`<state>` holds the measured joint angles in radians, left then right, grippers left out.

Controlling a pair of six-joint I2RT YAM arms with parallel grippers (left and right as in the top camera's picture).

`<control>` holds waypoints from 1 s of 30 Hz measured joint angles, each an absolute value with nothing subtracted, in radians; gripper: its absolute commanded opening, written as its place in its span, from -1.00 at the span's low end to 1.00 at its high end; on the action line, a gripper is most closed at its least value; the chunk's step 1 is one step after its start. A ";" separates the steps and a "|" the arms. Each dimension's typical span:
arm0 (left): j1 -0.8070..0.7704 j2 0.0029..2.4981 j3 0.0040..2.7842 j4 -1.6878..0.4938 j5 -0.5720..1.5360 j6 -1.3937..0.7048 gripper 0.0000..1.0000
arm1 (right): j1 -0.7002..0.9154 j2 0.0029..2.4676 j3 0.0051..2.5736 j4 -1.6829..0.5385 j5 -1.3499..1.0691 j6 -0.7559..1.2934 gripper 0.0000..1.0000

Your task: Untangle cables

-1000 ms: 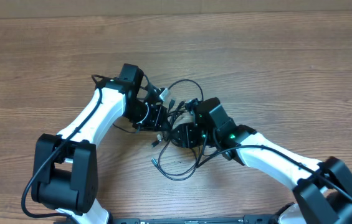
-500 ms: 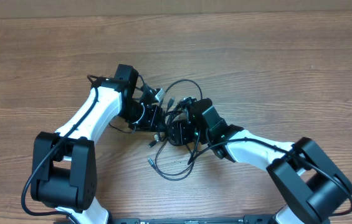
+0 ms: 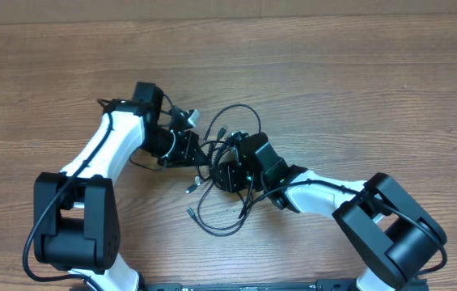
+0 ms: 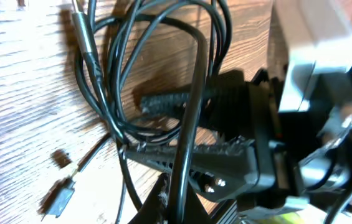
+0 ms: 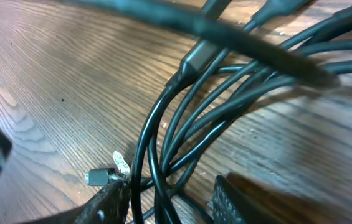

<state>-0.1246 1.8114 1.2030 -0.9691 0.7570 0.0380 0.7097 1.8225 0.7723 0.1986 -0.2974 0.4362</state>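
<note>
Overhead first: cables (image 3: 230, 137) are bunched right at the right gripper (image 3: 218, 168). One loop arches beyond it and another trails on the table (image 3: 374, 81) on its near side. The left gripper (image 3: 198, 155) sits just left of the right gripper, almost touching it, with the knot between them.

Left wrist view now: the right gripper (image 4: 176, 127) fills the frame, its ridged fingers (image 4: 163, 101) apart with several strands threaded through the gap. One blurred strand rises from the bottom edge, so I judge the left jaws, pressed together, are pinching that one cord. A long plug (image 4: 81, 31) lies left of the right gripper, with smaller plugs lower down.

Right wrist view: fingers (image 5: 110, 200) apart, straddling a sheaf of strands (image 5: 244, 93), nothing clamped. A small metal plug (image 5: 98, 177) lies just beside one finger.

The step, I'd say, is picking a strand to pull. It is best done by closing on one cord, not the whole sheaf. Then draw it slowly away from the left gripper, lifted a little so the loops slide instead of tightening. The plugs could snag.

Writing? No brand, label or lettering is readable in any view.
</note>
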 measured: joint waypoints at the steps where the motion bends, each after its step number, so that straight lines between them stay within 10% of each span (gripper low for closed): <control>1: -0.121 1.811 1.203 -0.970 0.764 0.038 -0.91 | 0.715 1.823 0.772 0.202 -0.296 0.433 -0.26; 8: -0.120 1.811 1.203 -0.970 0.783 0.045 -0.91 | 0.755 1.827 0.772 0.216 -0.260 0.413 -0.92; 30: -0.025 1.811 1.203 -0.920 0.674 -0.010 -0.92 | 0.513 1.514 0.782 -0.228 -0.648 0.411 -0.92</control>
